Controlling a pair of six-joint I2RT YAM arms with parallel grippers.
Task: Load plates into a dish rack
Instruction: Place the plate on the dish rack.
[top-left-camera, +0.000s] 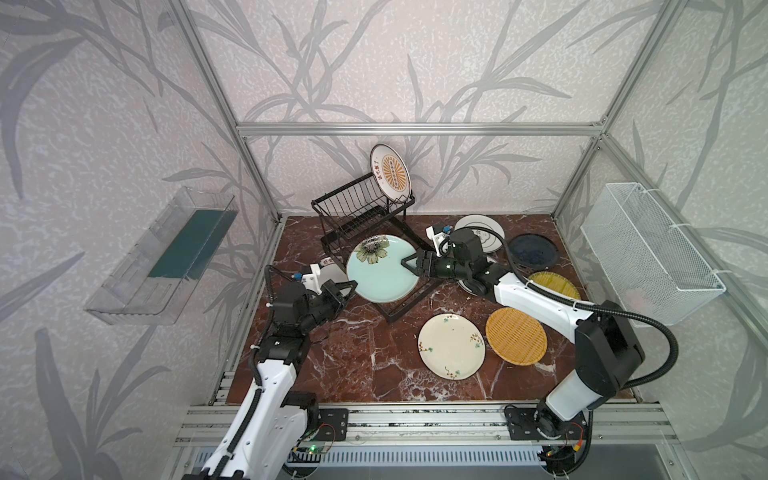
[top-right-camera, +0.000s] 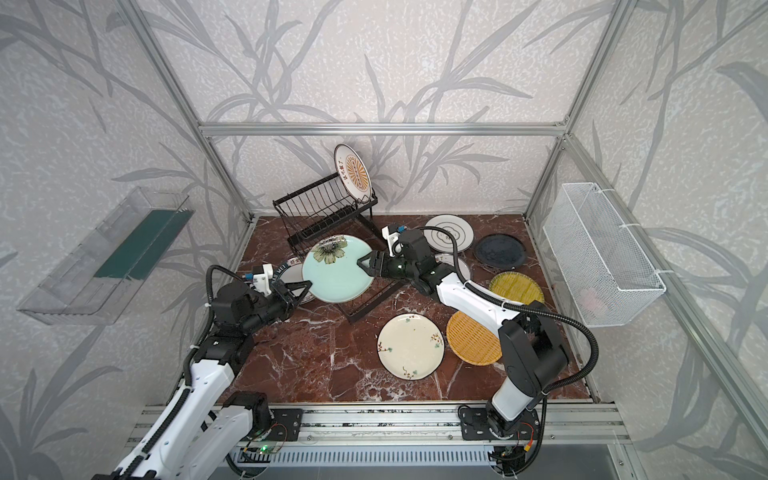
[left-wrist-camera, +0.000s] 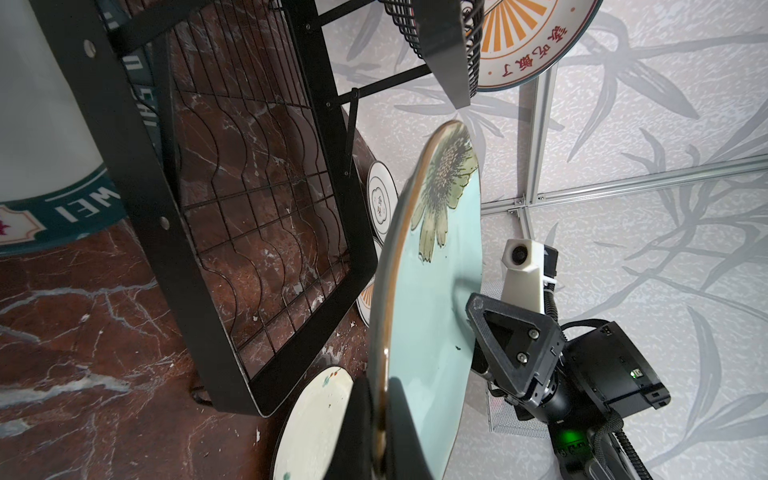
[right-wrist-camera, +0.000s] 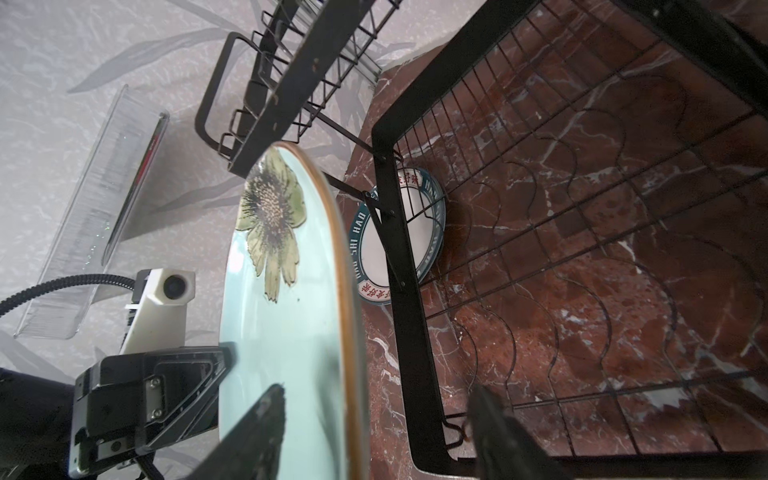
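Note:
A pale green plate (top-left-camera: 382, 270) (top-right-camera: 337, 270) with a painted flower hangs tilted over the lower grid tray of the black wire dish rack (top-left-camera: 353, 203) (top-right-camera: 320, 208). My left gripper (top-left-camera: 353, 286) (left-wrist-camera: 380, 386) is shut on its rim at the left side. My right gripper (top-left-camera: 405, 264) (right-wrist-camera: 376, 390) is open, its fingers straddling the opposite rim with a wide gap. A white plate with an orange sunburst (top-left-camera: 390, 170) stands upright in the rack's upper basket.
On the marble table lie a cream floral plate (top-left-camera: 451, 345), two yellow woven discs (top-left-camera: 516, 336) (top-left-camera: 555, 284), a dark blue plate (top-left-camera: 533, 251), a white ringed plate (top-left-camera: 480, 232) and a teal-rimmed plate (right-wrist-camera: 399, 237). A white mesh basket (top-left-camera: 648, 257) hangs right, a clear bin (top-left-camera: 166, 257) left.

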